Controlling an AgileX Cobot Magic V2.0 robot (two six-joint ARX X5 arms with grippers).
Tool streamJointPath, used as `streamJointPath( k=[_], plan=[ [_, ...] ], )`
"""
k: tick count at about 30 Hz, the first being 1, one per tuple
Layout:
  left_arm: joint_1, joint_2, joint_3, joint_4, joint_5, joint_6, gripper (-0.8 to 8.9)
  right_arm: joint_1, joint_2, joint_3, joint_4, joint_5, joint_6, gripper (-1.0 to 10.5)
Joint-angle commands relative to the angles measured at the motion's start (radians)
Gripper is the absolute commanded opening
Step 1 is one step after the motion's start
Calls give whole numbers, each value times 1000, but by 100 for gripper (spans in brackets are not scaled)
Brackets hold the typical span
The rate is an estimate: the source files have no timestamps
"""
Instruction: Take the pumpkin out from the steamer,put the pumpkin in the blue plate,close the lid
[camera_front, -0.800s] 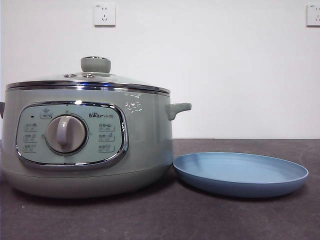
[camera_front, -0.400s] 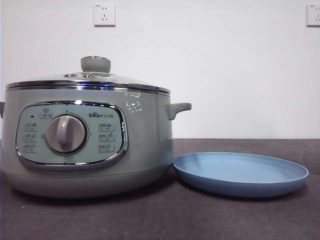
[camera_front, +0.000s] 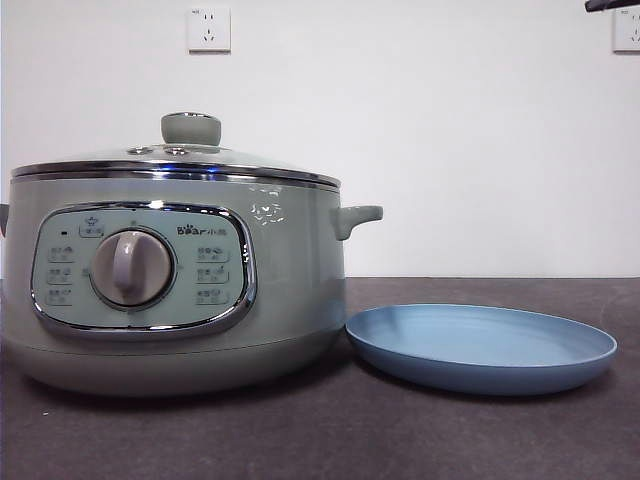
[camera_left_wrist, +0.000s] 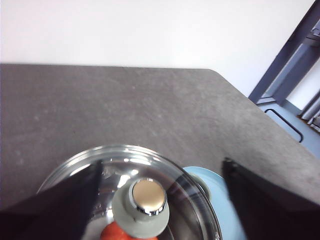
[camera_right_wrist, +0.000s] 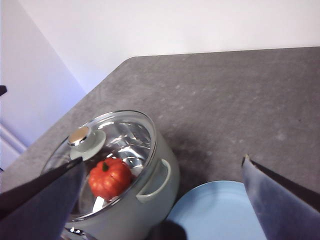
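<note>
The steamer (camera_front: 290, 290) stands on the left of the table with its glass lid (camera_front: 180, 160) shut on it. Through the glass, the right wrist view shows the orange-red pumpkin (camera_right_wrist: 110, 177) inside the steamer (camera_right_wrist: 152, 200). The empty blue plate (camera_front: 480, 345) lies right beside the pot. My left gripper (camera_left_wrist: 162, 165) hovers open high above the lid's knob (camera_left_wrist: 145, 205), touching nothing. My right gripper (camera_right_wrist: 164, 162) is open too, high over the steamer and the blue plate (camera_right_wrist: 220, 210).
A black arm tip (camera_front: 612, 5) shows at the front view's top right corner. Dark grey tabletop (camera_front: 400, 440) runs in front of the pot and plate. A white wall with two sockets stands behind. The table's rounded corner (camera_left_wrist: 215, 72) shows in the left wrist view.
A black arm tip has come into the top right corner of the front view. The steamer, lid and plate have not moved.
</note>
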Motion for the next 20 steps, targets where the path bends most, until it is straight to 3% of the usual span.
streamJointPath(
  k=[1, 11, 20],
  plan=[
    [-56, 45, 21, 7, -47, 16, 472, 1, -1, 3, -16, 1, 6, 536],
    [-260, 282, 164, -121, -285, 142, 472, 1, -1, 3, -82, 4, 6, 536],
    [-328, 437, 174, -169, -420, 201, 471, 1, -1, 3, -82, 4, 6, 536]
  ],
)
